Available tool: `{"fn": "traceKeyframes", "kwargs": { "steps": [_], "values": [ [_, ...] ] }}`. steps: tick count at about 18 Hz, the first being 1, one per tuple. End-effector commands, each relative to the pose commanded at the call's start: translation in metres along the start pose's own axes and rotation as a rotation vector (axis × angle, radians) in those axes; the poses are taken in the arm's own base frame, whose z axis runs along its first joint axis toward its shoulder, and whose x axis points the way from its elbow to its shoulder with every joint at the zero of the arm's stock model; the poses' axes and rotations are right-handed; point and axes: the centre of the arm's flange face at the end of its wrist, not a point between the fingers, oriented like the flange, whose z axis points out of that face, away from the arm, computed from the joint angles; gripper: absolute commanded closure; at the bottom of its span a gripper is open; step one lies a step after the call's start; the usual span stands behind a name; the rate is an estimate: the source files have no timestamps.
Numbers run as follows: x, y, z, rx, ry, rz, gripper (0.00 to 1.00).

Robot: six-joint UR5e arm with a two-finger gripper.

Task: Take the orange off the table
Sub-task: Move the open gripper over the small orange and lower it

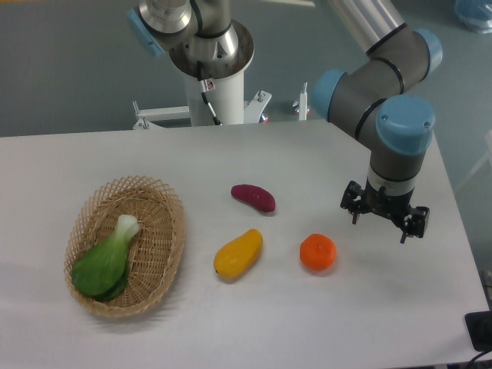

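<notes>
The orange (317, 252) is a small round bright-orange fruit lying on the white table (246, 323), right of centre. My gripper (382, 222) hangs above the table to the right of the orange and slightly farther back, apart from it. Its dark fingers (405, 224) point down and stand spread, with nothing between them.
A yellow-orange mango-like fruit (238, 254) lies left of the orange. A purple sweet potato (254, 197) sits behind it. A wicker basket (157, 231) at the left holds a green bok choy (108, 261). The arm's base (211, 84) stands at the table's back edge.
</notes>
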Motion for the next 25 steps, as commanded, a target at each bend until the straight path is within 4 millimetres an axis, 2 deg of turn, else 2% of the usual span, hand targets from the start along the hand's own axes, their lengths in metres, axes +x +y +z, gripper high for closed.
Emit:
{"fn": "traceKeyframes", "kwargs": {
  "steps": [7,11,13,16,18,21,25],
  "values": [
    [0.002,-0.001,0.002,0.002,0.007,-0.003,0.00],
    [0.010,-0.001,0.010,0.010,0.002,-0.057,0.00],
    [0.022,-0.008,0.017,0.001,0.019,-0.123,0.00],
    [0.038,-0.014,0.028,-0.010,0.039,-0.112,0.00],
    [0.048,-0.024,0.031,0.000,0.035,-0.111,0.00],
    [0.064,-0.037,0.047,-0.013,0.058,-0.104,0.00],
    [0.079,-0.034,0.066,-0.012,0.059,-0.091,0.00]
  ]
}}
